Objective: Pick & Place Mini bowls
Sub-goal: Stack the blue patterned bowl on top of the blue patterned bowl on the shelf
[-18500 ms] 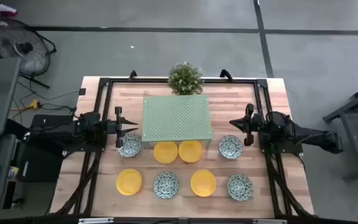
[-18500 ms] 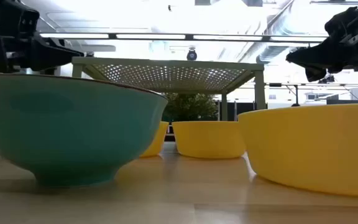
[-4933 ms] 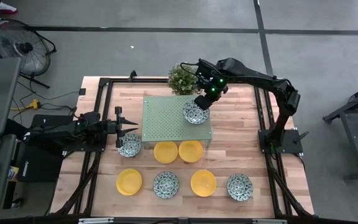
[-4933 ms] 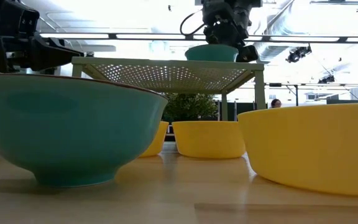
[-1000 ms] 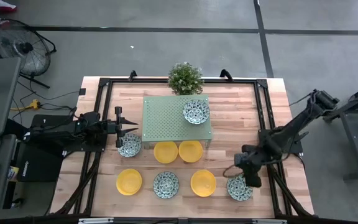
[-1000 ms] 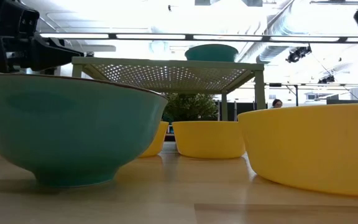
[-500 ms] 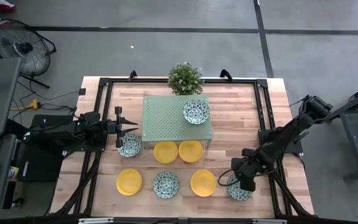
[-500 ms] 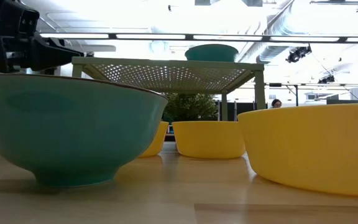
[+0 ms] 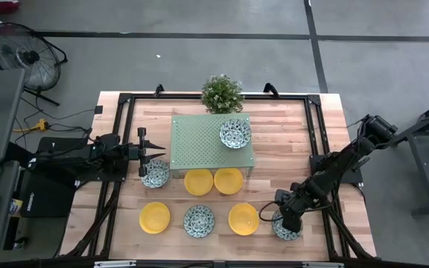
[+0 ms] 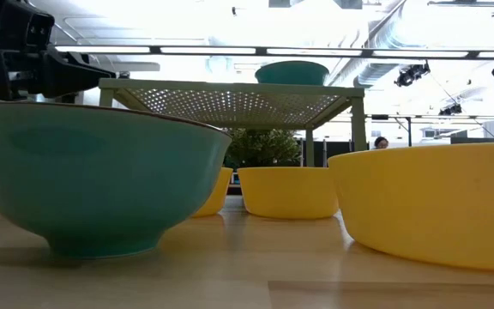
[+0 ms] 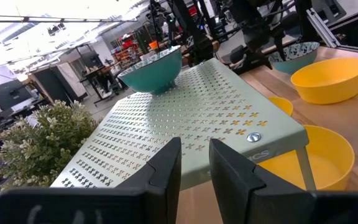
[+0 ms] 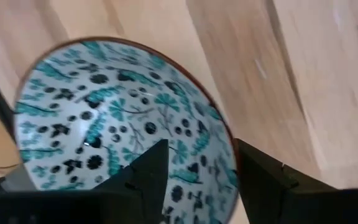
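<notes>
- Left gripper (image 9: 157, 155): at about 9 o'clock on the table (image 9: 334, 123), just beside the left edge of the green perforated stand (image 9: 199, 145). Its fingers (image 11: 165, 169) are parted and hold nothing. This arm waits.
- Mini bowls, eight in all: four plain yellow, four patterned blue-green on white.
- Patterned bowl one (image 9: 155, 174): around 8 o'clock, just under the left gripper's tips, at the stand's near-left corner.
- Yellow bowl one (image 9: 155, 217): 7 o'clock, in the near row, farthest left.
- Patterned bowl two (image 9: 199, 221): near row, just right of that yellow one.
- Yellow bowls two (image 9: 198, 182) and three (image 9: 228, 181): side by side at the centre, almost touching, tucked against the stand's near edge.
- Patterned bowl three (image 9: 234, 134): the only one on top of the stand, at its far-right corner, roughly 1 o'clock from the table's middle.
- Yellow bowl four (image 9: 243, 219): near row, about 5 o'clock.
- Patterned bowl four (image 9: 287, 227): near row, farthest right, at 4 to 5 o'clock.
- Right gripper (image 9: 282, 217): directly over that last bowl, fingers (image 12: 145, 174) spread apart with one inside the bowl's rim and one at its edge, not clenched on it.
- One potted plant (image 9: 223, 93) stands at 12 o'clock, behind the stand.
</notes>
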Robot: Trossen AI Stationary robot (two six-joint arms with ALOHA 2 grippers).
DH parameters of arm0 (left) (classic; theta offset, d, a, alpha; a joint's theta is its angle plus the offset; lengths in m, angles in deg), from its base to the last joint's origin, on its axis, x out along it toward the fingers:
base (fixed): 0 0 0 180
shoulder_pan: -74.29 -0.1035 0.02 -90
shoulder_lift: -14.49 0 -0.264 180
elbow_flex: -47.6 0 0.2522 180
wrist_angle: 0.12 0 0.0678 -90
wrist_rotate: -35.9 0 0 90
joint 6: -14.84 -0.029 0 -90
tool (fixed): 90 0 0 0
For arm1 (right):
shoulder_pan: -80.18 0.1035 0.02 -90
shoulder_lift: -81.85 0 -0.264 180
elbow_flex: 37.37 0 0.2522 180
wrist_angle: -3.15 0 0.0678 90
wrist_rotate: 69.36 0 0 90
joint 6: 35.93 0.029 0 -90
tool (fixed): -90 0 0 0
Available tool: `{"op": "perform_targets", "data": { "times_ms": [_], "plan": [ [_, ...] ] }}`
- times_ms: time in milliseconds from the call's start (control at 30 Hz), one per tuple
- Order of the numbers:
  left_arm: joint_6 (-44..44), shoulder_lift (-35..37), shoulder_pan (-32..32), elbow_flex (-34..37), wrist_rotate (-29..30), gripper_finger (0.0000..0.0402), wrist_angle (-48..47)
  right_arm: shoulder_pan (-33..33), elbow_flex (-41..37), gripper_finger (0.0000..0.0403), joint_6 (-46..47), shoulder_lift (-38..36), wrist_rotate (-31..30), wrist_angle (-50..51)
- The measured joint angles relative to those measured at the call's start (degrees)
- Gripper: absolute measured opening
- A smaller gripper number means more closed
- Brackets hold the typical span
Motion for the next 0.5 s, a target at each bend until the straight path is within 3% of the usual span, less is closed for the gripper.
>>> {"op": "perform_targets", "data": {
  "times_ms": [500],
  "plan": [
    [0.0, 0.0, 0.0, 0.0, 0.0, 0.0078, 0.0, 0.0, 0.0, 0.0065, 0.0, 0.0, -0.7, -0.7]
  ]
}}
